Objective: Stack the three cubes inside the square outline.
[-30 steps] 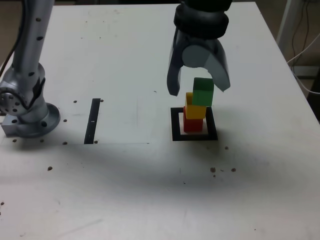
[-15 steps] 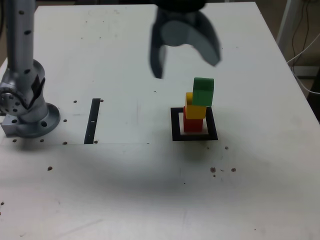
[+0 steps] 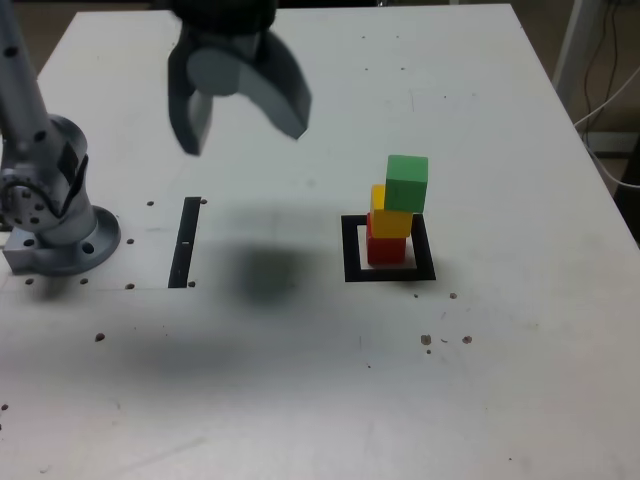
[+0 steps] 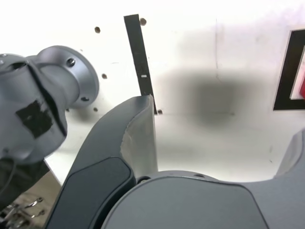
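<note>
White worktop [image 3: 520, 380], dark-spotted, fills both views. Arm base [image 3: 62, 225] at nine o'clock, exterior view. Fingers [image 3: 290, 100] at eleven o'clock, spread wide, holding nothing. Square outline [image 3: 425, 273] just right of centre, cubes stacked inside: red [image 3: 386, 252] bottom, yellow [image 3: 391, 212] middle, green [image 3: 407, 184] top, offset rightward. Wrist view shows only a red sliver; green, yellow out of frame. Exterior alone: cables [image 3: 603, 160], three o'clock.

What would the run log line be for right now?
gripper: open, empty | green cube: on yellow cube | yellow: on red cube | stack: inside square outline
</note>
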### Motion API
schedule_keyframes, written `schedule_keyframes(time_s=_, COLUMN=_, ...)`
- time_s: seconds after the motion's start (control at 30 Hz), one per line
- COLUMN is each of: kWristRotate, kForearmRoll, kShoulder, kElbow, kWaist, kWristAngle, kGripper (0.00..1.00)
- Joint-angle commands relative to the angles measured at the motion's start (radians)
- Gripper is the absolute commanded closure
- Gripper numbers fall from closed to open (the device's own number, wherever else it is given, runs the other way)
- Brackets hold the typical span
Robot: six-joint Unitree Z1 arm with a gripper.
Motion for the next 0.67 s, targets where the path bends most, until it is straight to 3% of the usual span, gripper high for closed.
schedule_keyframes(time_s=0.0, kWristRotate=0.002, kForearmRoll=-0.048, kShoulder=-0.033, kElbow=0.1, kWaist=0.001, kWristAngle=-0.014, kGripper=0.0)
schedule_keyframes(time_s=0.37, kWristRotate=0.008, kForearmRoll=-0.267, kShoulder=-0.082, kElbow=0.352, kWaist=0.001, kWristAngle=-0.037, kGripper=0.0)
schedule_keyframes(time_s=0.63, kWristRotate=0.01, kForearmRoll=-0.347, kShoulder=-0.077, kElbow=0.446, kWaist=0.001, kWristAngle=-0.054, kGripper=0.0)
